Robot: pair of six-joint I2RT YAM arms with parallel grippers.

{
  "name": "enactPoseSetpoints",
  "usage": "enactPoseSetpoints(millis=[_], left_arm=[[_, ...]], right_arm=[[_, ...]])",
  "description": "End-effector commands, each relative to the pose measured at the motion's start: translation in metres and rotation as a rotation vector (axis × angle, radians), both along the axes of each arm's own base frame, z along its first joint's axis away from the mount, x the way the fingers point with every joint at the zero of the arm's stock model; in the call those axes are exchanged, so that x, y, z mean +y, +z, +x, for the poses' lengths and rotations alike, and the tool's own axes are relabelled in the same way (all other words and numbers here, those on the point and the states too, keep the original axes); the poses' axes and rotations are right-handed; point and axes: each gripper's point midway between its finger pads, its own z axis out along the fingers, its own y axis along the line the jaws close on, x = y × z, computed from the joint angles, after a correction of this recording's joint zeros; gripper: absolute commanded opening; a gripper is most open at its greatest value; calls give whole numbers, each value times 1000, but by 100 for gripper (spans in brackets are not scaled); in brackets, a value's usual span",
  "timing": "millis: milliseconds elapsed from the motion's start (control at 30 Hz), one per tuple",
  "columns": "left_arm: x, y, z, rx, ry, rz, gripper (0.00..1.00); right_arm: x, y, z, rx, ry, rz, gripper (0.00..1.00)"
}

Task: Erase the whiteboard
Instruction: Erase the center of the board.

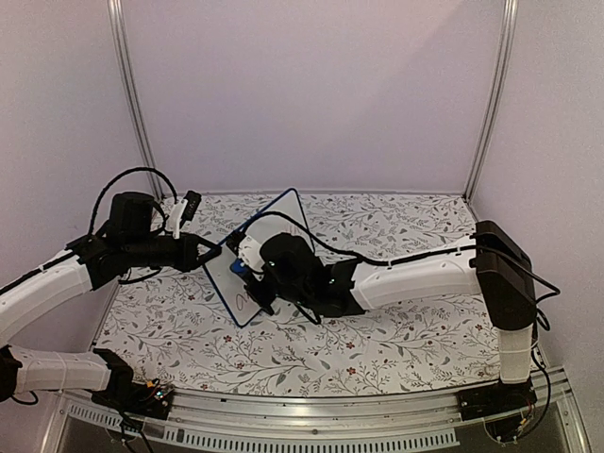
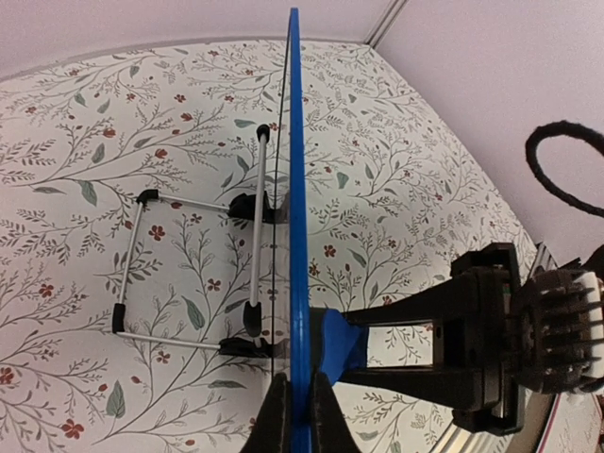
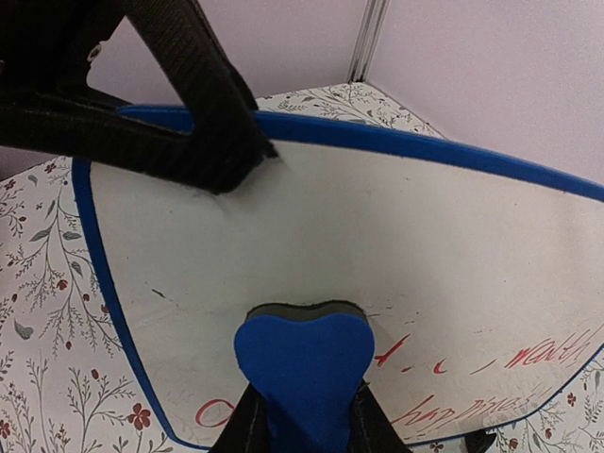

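The whiteboard stands tilted on its wire stand near the table's middle left. It is white with a blue edge and bears red handwriting low down. My left gripper is shut on the board's left edge; in the left wrist view its jaws pinch the blue edge seen end-on. My right gripper is shut on the blue eraser, whose dark felt face is pressed against the board's face. The eraser also shows in the left wrist view.
The floral tablecloth covers the table. The board's wire stand with black feet rests behind the board. Pale walls and metal corner posts close in the back and sides.
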Motion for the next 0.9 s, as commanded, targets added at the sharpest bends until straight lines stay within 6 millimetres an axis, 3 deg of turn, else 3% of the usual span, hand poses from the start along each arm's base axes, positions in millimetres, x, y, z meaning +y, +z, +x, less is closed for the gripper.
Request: enactPoseSetpoints(millis=[0, 200, 333, 433, 667, 767, 867], left_arm=[[-13, 14, -11, -27, -78, -59, 0], [-14, 14, -12, -21, -85, -62, 0], [-14, 14, -12, -22, -87, -65, 0], [-15, 14, -12, -21, -88, -63, 0], [-14, 15, -12, -25, -83, -63, 0], [-13, 14, -12, -26, -81, -63, 0], [-13, 15, -12, -28, -83, -65, 0]], right_arm=[[0, -17, 4, -10, -19, -27, 16], [-21, -65, 0, 53, -41, -98, 16], [-29, -71, 2, 75, -58, -95, 15], [-23, -54, 6, 56, -58, -65, 16], [-12, 23, 30, -55, -67, 38, 16], [-12, 37, 41, -82, -76, 50, 16], [-14, 35, 45, -83, -82, 46, 16]])
